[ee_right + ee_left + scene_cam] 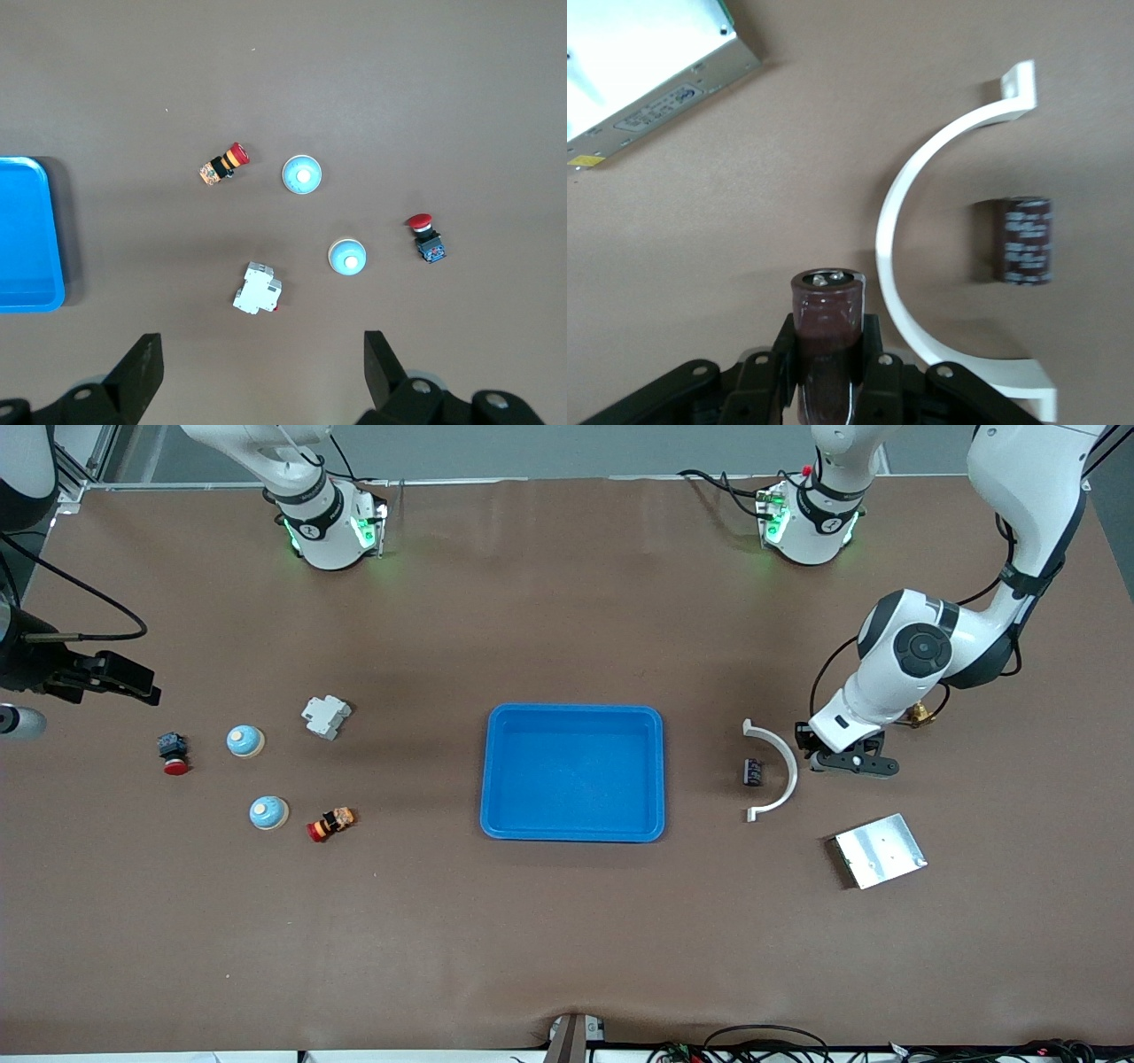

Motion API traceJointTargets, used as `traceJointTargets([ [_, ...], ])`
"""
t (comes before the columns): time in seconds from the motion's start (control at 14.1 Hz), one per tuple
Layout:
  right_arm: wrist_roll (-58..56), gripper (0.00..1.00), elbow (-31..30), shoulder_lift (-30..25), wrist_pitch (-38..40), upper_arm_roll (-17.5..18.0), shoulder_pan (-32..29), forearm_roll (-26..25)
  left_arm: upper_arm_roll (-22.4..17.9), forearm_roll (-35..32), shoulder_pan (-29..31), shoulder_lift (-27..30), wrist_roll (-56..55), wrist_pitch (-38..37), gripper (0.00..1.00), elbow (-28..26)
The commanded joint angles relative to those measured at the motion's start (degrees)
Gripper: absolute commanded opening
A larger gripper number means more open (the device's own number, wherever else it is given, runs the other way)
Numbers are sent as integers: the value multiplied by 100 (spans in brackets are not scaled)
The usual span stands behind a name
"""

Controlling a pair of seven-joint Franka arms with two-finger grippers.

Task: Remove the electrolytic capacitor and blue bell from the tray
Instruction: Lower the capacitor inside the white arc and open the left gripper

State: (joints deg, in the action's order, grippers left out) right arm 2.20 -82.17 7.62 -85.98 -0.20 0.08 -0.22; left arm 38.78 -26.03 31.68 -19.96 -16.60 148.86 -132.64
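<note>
The blue tray (574,772) is seen at the middle of the table, and nothing is seen in it. Both kinds of task item are found off the tray, so the removal is judged to be at its last step.

An electrolytic capacitor (827,341) is held upright in the left gripper (828,376), whose jaws are closed on its dark body. In the front view the left gripper (852,762) is placed low over the table at the left arm's end, just beside the white curved bracket (775,769) and near the silver metal plate (880,850). A second capacitor (753,771) is noted lying on the table inside the bracket's curve, apart from it.

Two blue bells are noted on the table toward the right arm's end: one (244,740) farther from the front camera, one (268,812) nearer. Beside them lie a white breaker (326,716) and two red push-buttons, one (174,753) at the table's end and one (330,823) near the nearer bell.

The right gripper (261,367) is held high over this group with its fingers spread wide and nothing between them; the arm is judged to be waiting.

Next move, as judged: the held capacitor is to be lowered onto bare table clear of the bracket, and the jaws opened only once it is set down, since an upright cylinder may topple or roll.
</note>
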Motion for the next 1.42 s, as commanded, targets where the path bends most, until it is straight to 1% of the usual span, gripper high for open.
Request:
traceJointTargets([
  [0.0, 114, 100, -18, -42, 37, 2, 10, 66, 42, -315, 180, -297, -19, 143, 0, 115],
  [0.28, 114, 100, -9, -42, 11, 11, 89, 57, -124, -710, 251, -614, -28, 169, 0, 327],
  [0.71, 114, 100, -9, -42, 20, 11, 63, 66, -195, -755, 242, -852, -28, 292, 0, 485],
  [1.0, 114, 100, -9, -42, 38, 11, 71, 57, -283, -939, 242, -975, -28, 363, 0, 529],
  [1.35, 114, 100, -18, -51, 55, 2, 63, 57, -292, -1001, 224, -1098, -36, 371, 0, 590],
])
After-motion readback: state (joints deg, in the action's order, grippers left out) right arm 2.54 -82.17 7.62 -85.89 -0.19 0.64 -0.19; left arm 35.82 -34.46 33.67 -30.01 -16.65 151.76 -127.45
